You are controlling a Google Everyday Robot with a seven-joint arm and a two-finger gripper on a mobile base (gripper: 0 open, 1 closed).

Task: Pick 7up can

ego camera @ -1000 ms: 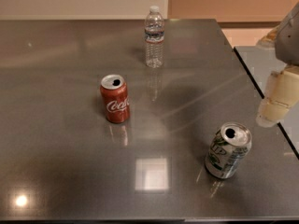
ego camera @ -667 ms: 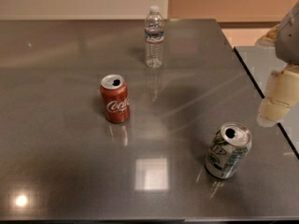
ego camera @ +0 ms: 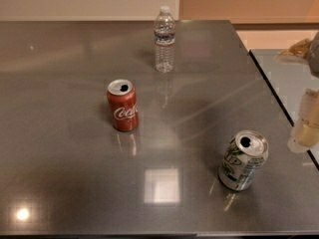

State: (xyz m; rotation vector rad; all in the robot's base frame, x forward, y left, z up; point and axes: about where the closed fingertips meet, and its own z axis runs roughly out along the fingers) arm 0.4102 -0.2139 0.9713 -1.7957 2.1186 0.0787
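The 7up can (ego camera: 242, 161) is silver-white with green markings and an opened silver top. It stands upright on the dark grey table (ego camera: 75, 133), at the front right. My gripper (ego camera: 305, 126) shows as a cream-coloured part at the right edge of the camera view. It hangs to the right of the can, a little higher in the picture, and is apart from it. It holds nothing that I can see.
A red Coca-Cola can (ego camera: 122, 105) stands upright left of centre. A clear plastic water bottle (ego camera: 164, 39) stands at the back middle. The table's right edge runs just right of the 7up can, with a second surface (ego camera: 284, 78) beyond it.
My gripper has shifted slightly to the right and lower in the picture. The cans and the bottle have not moved.
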